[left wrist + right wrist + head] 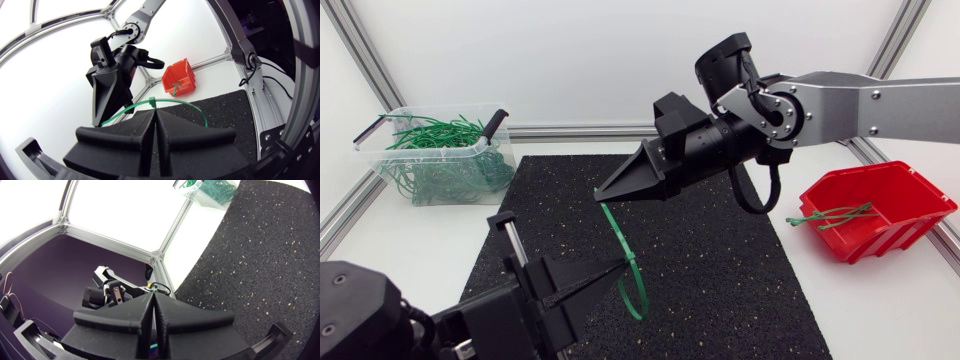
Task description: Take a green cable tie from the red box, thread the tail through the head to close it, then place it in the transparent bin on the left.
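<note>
A green cable tie [632,285] hangs over the black mat between my two grippers, bent into a loop. My left gripper [618,266] is shut on its head end; in the left wrist view the head [151,102] sticks out just ahead of the closed fingertips [153,111]. The tail runs up to my right gripper [600,192], which is shut on its end. The red box [895,200] at the right holds a few more green ties [835,215]. At the back left stands the transparent bin [400,185], with several green ties inside.
The black rubber mat [740,270] covers the middle of the table. Aluminium frame rails [345,215] run along the table's edges. My right arm [880,100] comes in above the red box. The bin [210,190] shows far ahead of the right gripper [152,300].
</note>
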Robot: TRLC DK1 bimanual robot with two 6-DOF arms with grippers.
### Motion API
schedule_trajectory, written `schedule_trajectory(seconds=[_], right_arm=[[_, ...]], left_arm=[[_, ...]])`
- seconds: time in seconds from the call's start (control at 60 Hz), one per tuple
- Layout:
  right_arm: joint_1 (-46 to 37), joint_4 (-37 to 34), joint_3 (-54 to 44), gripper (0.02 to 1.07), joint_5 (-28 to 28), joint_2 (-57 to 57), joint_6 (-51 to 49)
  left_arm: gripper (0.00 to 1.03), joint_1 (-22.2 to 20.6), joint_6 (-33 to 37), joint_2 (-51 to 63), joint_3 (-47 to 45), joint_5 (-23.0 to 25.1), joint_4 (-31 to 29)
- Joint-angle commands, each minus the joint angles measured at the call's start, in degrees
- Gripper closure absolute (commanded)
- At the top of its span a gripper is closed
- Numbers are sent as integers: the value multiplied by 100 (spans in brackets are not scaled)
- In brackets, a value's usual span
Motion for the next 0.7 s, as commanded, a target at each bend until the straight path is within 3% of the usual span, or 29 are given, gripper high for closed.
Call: schedule_trajectory(seconds=[0.0, 0.067, 0.1, 0.2, 0.317, 0.4, 0.583, 0.683], right_arm=[[-137, 31, -290, 67, 235, -95, -296], [-225, 14, -440, 18, 577, -183, -533], [-260, -4, -510, 4, 780, -218, -656], [-269, 154, -826, 4, 1588, -403, -1183], [-155, 418, -1090, 5, 2669, -561, -1667], [-111, 488, -1195, 5, 3082, -658, -1799], [-76, 770, -1415, 5, 3900, -930, -1913], [-23, 972, -1608, 5, 4304, -1141, -1966]], left_arm=[[100, 455, 100, -135, 175, 56, 28], [100, 1202, 4, -144, 307, 390, -156], [100, 1651, -40, -144, 368, 645, -200], [100, 3391, -497, 67, 781, 1717, -437], [100, 4815, -779, 744, 1423, 2131, -437], [100, 5711, -1042, 1219, 1950, 2394, -446], [100, 7153, -1561, 2519, 3559, 2447, -868], [100, 7548, -1658, 3258, 4385, 2385, -1237]])
